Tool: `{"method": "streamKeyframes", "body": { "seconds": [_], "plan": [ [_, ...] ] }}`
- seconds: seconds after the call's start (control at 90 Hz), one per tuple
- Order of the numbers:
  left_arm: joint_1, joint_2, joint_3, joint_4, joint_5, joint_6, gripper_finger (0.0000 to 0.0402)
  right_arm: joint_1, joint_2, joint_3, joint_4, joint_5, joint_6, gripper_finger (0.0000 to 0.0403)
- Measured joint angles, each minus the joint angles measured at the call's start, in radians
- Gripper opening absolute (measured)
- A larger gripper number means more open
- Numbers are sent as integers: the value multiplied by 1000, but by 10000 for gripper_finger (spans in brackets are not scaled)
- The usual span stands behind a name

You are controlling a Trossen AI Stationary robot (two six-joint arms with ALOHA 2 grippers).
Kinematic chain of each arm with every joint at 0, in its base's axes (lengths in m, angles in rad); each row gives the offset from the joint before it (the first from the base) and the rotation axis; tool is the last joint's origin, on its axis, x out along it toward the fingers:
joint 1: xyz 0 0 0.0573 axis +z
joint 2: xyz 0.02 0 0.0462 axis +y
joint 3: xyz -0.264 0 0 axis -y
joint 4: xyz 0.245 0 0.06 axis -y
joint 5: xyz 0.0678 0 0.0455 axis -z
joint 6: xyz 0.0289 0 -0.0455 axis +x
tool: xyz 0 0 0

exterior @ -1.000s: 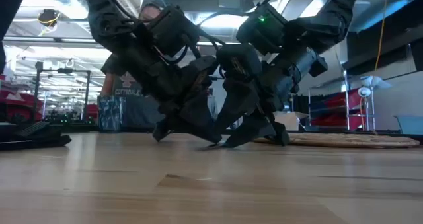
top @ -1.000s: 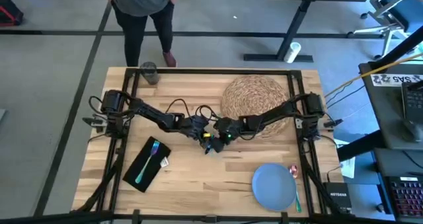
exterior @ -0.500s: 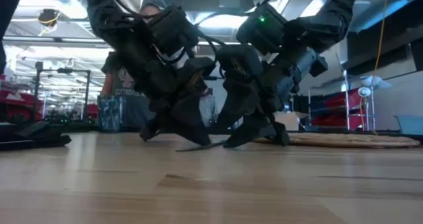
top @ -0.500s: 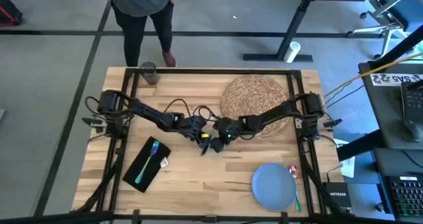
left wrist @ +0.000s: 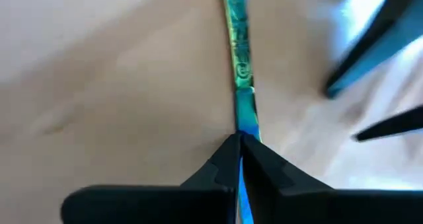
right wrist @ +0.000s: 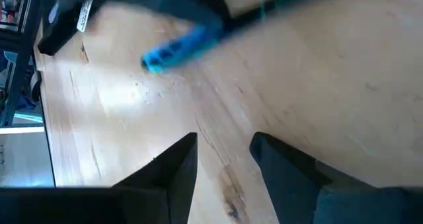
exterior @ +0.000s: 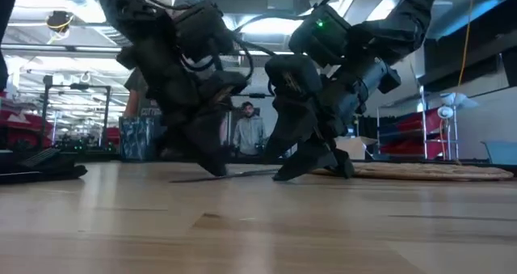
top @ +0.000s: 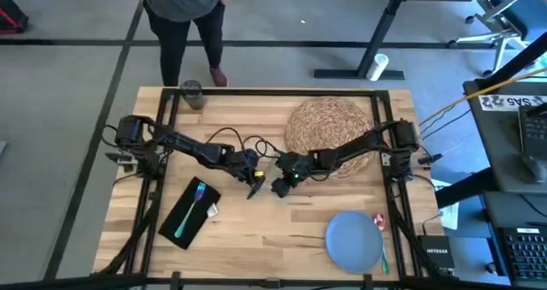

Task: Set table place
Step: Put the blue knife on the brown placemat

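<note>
Mid-table: left gripper (left wrist: pixel 239 145) jaws clamped on green-handled cutlery (left wrist: pixel 236 49) — right gripper (right wrist: pixel 223 154) jaws apart, empty.

On the light wood table (top: pixel 256 230): straw placemat (top: pixel 329 126), blue plate (top: pixel 354 241), black napkin (top: pixel 190 213) bearing teal fork (top: pixel 191 207).

Light wood table (top: pixel 256 230), straw-coloured woven placemat (top: pixel 329 123), blue plate (top: pixel 353 241), black napkin (top: pixel 190 213), teal fork (top: pixel 191 209).

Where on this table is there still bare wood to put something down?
Bare wood lies between the black napkin and the blue plate, and between the grey glass and the straw placemat. The middle is crowded: the left end effector holds a utensil beside the open right end effector.
</note>
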Motion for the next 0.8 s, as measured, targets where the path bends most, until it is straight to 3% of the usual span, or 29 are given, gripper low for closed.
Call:
{"method": "streamKeyframes", "body": {
  "seconds": [0.378, 0.8],
  "plan": [
    [-3, -36, 8, -77, -13, -11, 0, 0, 0, 0, 0, 0, -4, 149],
    [1, -37, 155, -250, -45, 47, 0, 0, 0, 0, 0, 0, -9, 149]
  ]
}}
